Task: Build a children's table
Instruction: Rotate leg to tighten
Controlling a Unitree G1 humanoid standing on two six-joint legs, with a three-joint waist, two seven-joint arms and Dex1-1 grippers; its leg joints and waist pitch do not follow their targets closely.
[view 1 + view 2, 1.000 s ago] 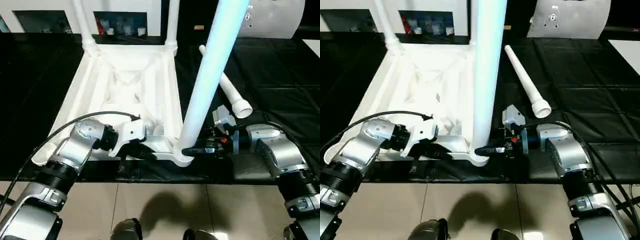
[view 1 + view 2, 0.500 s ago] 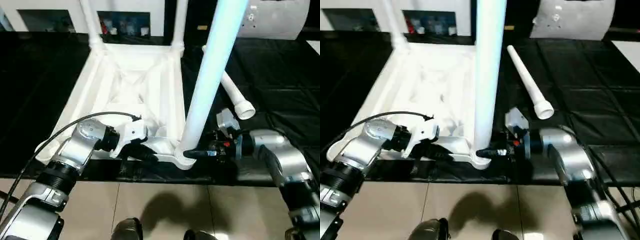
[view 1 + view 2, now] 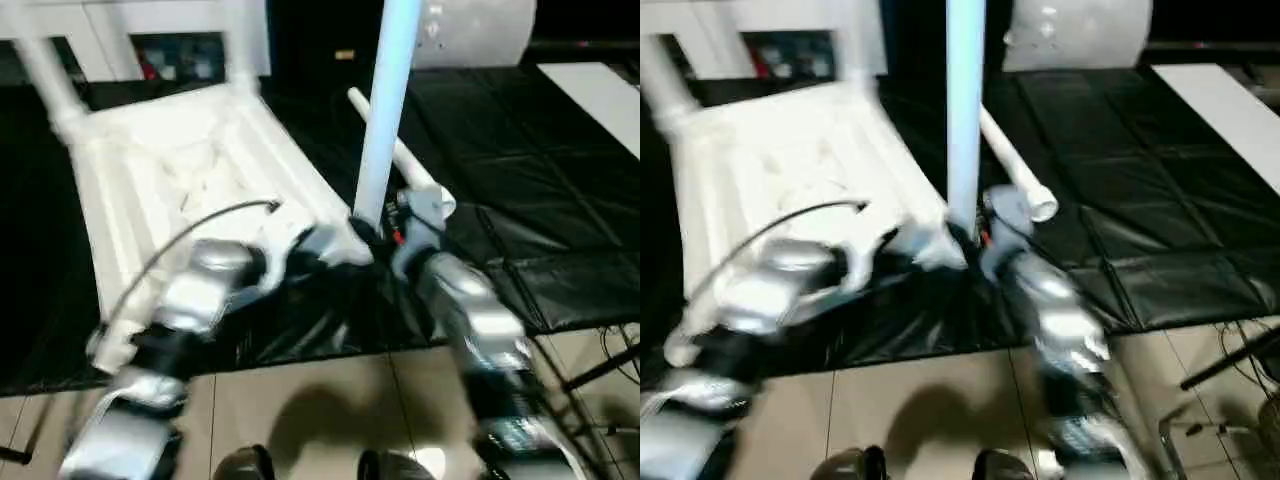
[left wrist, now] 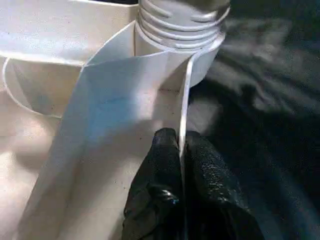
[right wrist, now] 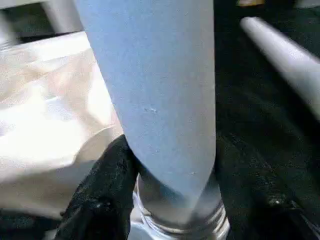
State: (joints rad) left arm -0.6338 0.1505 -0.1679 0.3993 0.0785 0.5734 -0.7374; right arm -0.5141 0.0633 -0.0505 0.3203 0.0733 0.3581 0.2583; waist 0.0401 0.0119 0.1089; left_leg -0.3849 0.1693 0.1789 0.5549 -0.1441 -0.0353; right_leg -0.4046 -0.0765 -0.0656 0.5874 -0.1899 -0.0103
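The children's table lies upside down on the black mat, its white ribbed top [image 3: 150, 160] to the left. Two legs [image 3: 45, 80] [image 3: 240, 40] stand in the far corners. A third leg [image 3: 385, 120] stands upright in the near right corner socket, its threaded end [image 4: 180, 25] showing at the socket. My left gripper [image 4: 180, 142] is shut on a thin rib of the top beside that socket. My right gripper [image 5: 170, 165] is shut on the upright leg just above its thread, one finger [image 5: 105, 195] pressed to its side. A fourth leg [image 3: 425, 185] lies loose behind.
The black mat [image 3: 520, 170] covers the workbench, whose front edge runs just below my forearms, with tiled floor [image 3: 320, 410] beneath. A pale panel [image 3: 480, 30] stands at the far back and a white surface [image 3: 600, 95] lies at the far right.
The head camera has swung, so the whole picture has shifted and tilted. Both grippers keep the same holds on the rib and the upright leg.
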